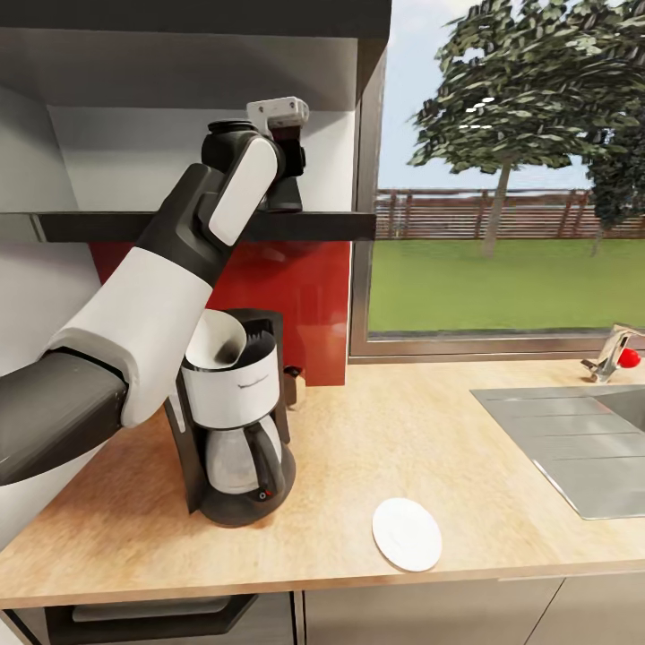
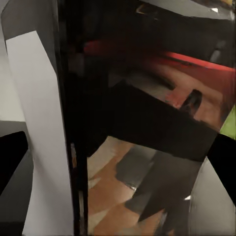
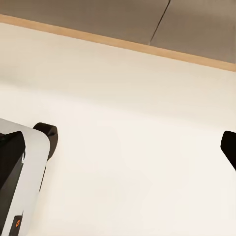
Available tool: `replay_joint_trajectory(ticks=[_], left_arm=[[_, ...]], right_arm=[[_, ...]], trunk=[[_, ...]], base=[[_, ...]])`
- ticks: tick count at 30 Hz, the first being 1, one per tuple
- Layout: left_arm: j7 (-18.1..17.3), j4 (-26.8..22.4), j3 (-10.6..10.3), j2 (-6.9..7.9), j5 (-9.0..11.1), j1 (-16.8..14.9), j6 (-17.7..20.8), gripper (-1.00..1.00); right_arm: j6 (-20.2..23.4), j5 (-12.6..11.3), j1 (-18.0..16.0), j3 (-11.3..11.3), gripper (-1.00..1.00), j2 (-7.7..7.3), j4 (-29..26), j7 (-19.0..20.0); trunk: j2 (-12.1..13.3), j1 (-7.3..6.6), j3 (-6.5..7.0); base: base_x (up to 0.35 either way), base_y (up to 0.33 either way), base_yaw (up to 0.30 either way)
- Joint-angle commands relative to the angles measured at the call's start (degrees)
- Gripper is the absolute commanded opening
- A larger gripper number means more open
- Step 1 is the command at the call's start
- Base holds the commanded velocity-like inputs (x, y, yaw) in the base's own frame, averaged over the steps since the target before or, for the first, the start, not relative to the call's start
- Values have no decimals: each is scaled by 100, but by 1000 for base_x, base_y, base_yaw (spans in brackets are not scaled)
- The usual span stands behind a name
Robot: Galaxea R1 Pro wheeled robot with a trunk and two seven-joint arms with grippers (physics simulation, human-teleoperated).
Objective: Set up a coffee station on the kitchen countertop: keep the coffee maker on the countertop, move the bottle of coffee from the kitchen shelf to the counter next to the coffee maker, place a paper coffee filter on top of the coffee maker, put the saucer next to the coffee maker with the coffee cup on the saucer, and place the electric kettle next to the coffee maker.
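Observation:
The coffee maker (image 1: 235, 430) stands on the kitchen countertop (image 1: 430, 430) at the left, with the white paper coffee filter (image 1: 218, 344) sitting in its top. The saucer (image 1: 407, 534) lies bare near the counter's front edge, to the right of the machine. My left arm reaches up to the kitchen shelf (image 1: 331, 226), and its hand (image 1: 285, 184) rests at the slab's front edge. Up close, my left gripper (image 2: 118, 162) is open against the glossy dark shelf (image 2: 147, 123). My right gripper (image 3: 137, 140) is open on nothing. The bottle of coffee, coffee cup and electric kettle are out of view.
A small jar-like item (image 1: 294, 383) stands behind the coffee maker by the red backsplash (image 1: 296, 305). A steel sink (image 1: 564, 448) with a tap (image 1: 614, 351) takes up the counter's right end. A large window (image 1: 511, 179) rises behind the counter.

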Motion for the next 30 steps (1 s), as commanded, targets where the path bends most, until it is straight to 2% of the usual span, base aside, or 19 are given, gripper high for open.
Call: replay_joint_trajectory(ticks=[1, 21, 26, 30], left_arm=[[51, -2, -9, 0, 51, -7, 8, -100], [51, -18, -9, 0, 51, -7, 8, -100], [51, -20, -9, 0, 51, -8, 8, -100], [51, -31, -14, 0, 51, -7, 8, -100]], right_arm=[[-23, -59, -7, 48, 100, 3, 18, 39], [-22, -59, -7, 48, 100, 3, 18, 41], [-22, -59, -7, 48, 100, 3, 18, 40], [-23, -59, -7, 48, 100, 3, 18, 41]], trunk=[[-8, 2, -10], [-8, 2, -10], [192, -108, 80], [233, -130, 98]], base=[[0, 0, 0], [0, 0, 0], [0, 0, 0], [0, 0, 0]])
